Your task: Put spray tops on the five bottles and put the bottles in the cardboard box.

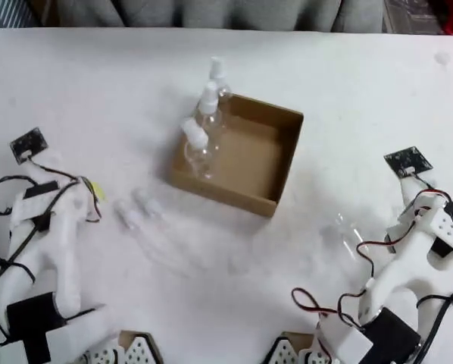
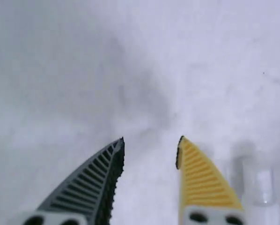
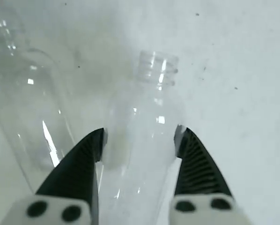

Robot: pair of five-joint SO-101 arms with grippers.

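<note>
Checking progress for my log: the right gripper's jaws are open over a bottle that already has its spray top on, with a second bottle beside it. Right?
Not quite. The bottle under the right gripper has a bare threaded neck, no spray top, as the right wrist view shows. The jaws are open, and a second bottle lies beside it.

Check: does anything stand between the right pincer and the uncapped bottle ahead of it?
Nothing visible does. The right pincer is open; the uncapped bottle lies straight ahead, framed by its jaws. A second bottle lies beside it, off the path.
</note>
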